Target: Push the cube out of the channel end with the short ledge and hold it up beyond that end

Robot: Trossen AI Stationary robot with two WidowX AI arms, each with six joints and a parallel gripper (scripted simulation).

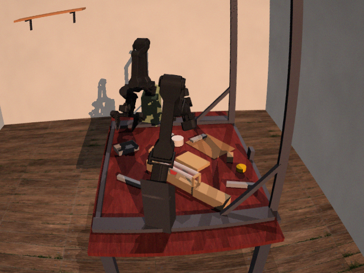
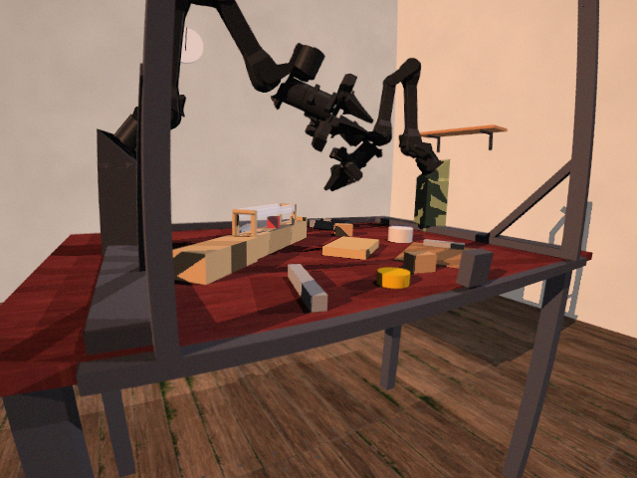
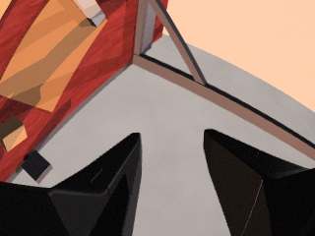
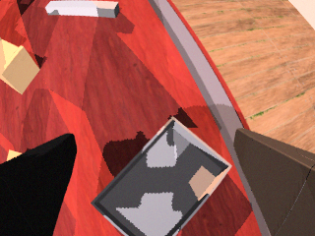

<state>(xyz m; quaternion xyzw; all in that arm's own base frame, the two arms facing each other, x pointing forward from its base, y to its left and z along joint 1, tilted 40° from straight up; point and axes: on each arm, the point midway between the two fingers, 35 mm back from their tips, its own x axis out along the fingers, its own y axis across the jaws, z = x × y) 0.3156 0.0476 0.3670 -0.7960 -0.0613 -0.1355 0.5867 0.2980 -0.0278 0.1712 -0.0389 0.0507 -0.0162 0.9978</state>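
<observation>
The red cube [image 1: 173, 172] sits inside the channel [image 1: 185, 173], a clear-roofed tunnel with wooden end frames on a long tan block; both also show in the exterior view, the cube [image 2: 273, 221] and the channel [image 2: 265, 214]. My left gripper [image 1: 187, 124] [image 2: 358, 109] hangs high above the table's far half, partly open, with nothing between the fingers. My right gripper [image 1: 126, 119] [image 2: 341, 177] is open and empty over the far left corner, above a grey tray [image 4: 160, 187]. Both grippers are far from the channel.
A tan slab [image 1: 192, 160], a white cylinder [image 1: 177, 140], a yellow cylinder [image 1: 241, 168], a flat tan board [image 1: 215, 145], grey sticks [image 1: 128, 180] [image 1: 238, 184] and a small grey block [image 2: 474, 267] lie on the table. An olive-green box [image 1: 151, 107] stands at the back. Frame posts surround the table.
</observation>
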